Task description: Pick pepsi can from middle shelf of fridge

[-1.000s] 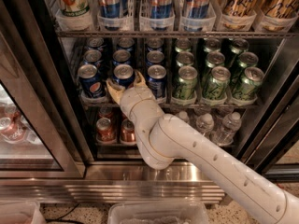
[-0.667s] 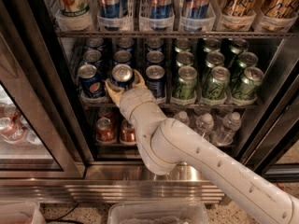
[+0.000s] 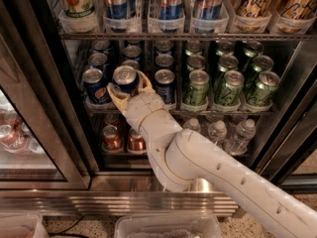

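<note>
Fingers [image 3: 117, 97] clasp the pepsi can [image 3: 125, 77] at the middle shelf [image 3: 223, 112] of the fridge [image 3: 49, 78].

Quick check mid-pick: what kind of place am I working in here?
Likely a shop or office drinks corner: a glass-door display fridge packed with lanes of cans, water bottles below. The gripper is closed on the pepsi can at the middle shelf.

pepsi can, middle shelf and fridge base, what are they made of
Pepsi can: likely aluminium, glossy blue print, bare silver top. Middle shelf: thin metal wire, it seems. Fridge base: shiny ribbed steel, probably. The tool, closed around the can at the shelf's front, looks like cream plastic.
</note>
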Available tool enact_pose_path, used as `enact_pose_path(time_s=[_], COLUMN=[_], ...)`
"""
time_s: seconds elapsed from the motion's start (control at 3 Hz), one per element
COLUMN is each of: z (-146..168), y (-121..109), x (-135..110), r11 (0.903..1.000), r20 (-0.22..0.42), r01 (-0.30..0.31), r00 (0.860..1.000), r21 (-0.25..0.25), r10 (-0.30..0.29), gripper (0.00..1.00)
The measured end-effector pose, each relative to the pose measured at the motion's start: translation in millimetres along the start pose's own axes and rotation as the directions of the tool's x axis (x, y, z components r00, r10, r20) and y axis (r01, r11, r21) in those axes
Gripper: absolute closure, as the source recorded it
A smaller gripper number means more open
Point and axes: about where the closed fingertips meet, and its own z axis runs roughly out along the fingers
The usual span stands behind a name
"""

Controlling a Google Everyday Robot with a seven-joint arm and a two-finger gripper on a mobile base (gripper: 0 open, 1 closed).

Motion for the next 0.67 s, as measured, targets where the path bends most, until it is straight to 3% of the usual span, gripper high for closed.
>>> enact_pose_path(time_s=[0.33, 0.67], z=[-8, -21], y=[-6, 0], x=[-4, -3], r11=[0.9970, 0.9838], r20=[-0.004, -0.026], r01=[0.055, 0.093], r00=[0.998, 0.995], r21=[-0.055, -0.153], r10=[-0.055, -0.098], gripper=[1.00, 1.00])
